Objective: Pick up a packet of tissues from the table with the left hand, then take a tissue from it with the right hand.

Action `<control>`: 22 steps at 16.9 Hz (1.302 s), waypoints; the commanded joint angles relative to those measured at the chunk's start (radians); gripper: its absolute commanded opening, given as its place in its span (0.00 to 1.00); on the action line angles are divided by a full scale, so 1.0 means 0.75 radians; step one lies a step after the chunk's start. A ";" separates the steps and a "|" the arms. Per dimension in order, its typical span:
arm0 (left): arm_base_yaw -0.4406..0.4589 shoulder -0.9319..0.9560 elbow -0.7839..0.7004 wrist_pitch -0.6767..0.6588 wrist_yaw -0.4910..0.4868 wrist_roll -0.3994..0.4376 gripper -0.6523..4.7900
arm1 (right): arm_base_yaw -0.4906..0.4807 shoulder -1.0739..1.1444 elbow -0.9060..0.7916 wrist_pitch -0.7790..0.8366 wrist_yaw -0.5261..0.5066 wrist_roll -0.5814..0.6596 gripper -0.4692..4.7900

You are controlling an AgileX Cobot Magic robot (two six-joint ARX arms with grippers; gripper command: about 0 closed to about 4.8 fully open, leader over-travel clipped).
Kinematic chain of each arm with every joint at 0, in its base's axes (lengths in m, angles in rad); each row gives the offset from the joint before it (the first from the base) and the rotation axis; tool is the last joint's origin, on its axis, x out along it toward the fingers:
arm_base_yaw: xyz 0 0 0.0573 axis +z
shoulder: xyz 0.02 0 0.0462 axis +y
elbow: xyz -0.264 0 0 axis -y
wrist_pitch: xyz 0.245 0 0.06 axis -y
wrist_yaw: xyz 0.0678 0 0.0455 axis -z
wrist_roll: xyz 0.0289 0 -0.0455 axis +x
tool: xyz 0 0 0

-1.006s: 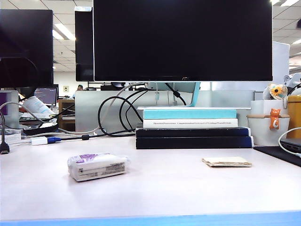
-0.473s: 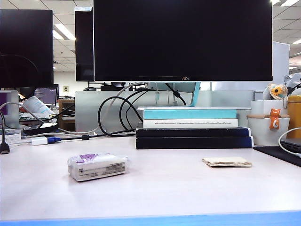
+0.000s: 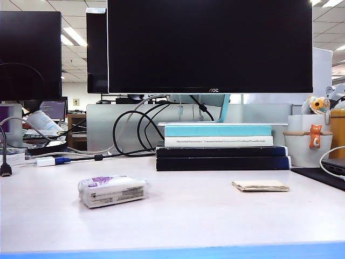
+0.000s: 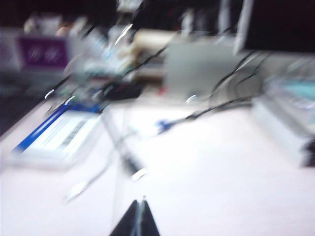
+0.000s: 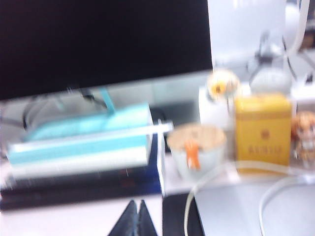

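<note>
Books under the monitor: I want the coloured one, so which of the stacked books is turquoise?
The top book. It alone is turquoise; under it lies a white book, then two dark ones at the bottom of the stack.

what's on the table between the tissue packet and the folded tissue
Nothing: in the exterior view the table is bare between the packet of tissues and the tissue. The stacked books sit farther back, behind that stretch.

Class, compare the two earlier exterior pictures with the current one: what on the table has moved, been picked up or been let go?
Nothing visibly changed. The packet of tissues and the folded tissue lie on the table where they were, untouched. No arm appears in the exterior view.
</note>
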 commanded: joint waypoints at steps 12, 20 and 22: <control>0.001 -0.006 0.003 -0.014 -0.007 0.043 0.12 | 0.001 -0.001 -0.014 -0.195 -0.046 0.004 0.08; -0.010 -0.006 0.004 -0.048 -0.233 -0.315 0.12 | 0.001 -0.001 -0.014 -0.210 -0.059 0.013 0.08; -0.010 -0.006 0.004 -0.048 -0.233 -0.315 0.12 | 0.001 -0.001 -0.014 -0.210 -0.059 0.013 0.08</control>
